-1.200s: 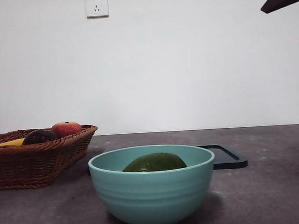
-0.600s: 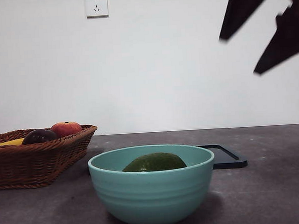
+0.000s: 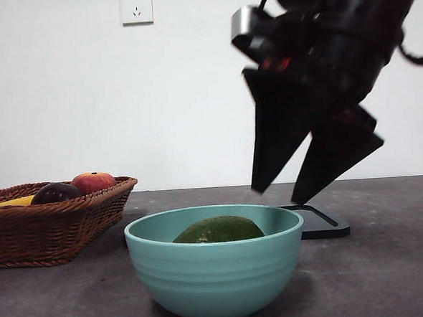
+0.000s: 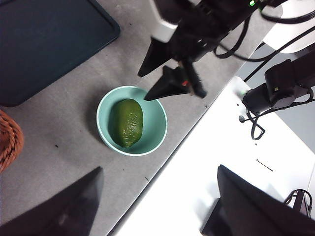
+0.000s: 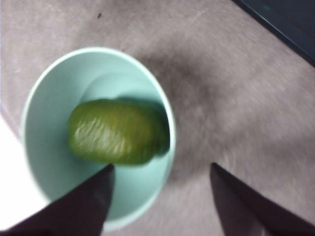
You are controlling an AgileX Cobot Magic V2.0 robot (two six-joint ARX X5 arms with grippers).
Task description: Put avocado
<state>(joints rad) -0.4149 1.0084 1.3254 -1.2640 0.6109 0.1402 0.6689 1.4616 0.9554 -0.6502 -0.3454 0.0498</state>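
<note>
The avocado (image 3: 218, 231) is a dull dark-green fruit lying on its side in a teal bowl (image 3: 217, 273) at the front middle of the table. My right gripper (image 3: 276, 196) is open and empty, its tips just above the bowl's right rim. In the right wrist view the avocado (image 5: 115, 132) lies in the bowl (image 5: 59, 78) just beyond my right gripper (image 5: 161, 167). My left gripper (image 4: 159, 169) is open and empty, high above the table. From there I see the avocado (image 4: 128, 122), the bowl (image 4: 155, 115) and the right gripper (image 4: 142, 87) over it.
A wicker basket (image 3: 50, 226) at the left holds a red fruit (image 3: 93, 182), a dark purple fruit (image 3: 55, 192) and a yellow fruit (image 3: 17, 202). A flat black tray (image 3: 320, 224) lies behind the bowl to the right.
My right arm has come down from the top right corner to just above the bowl's right rim. The avocado, bowl and basket have not moved.
</note>
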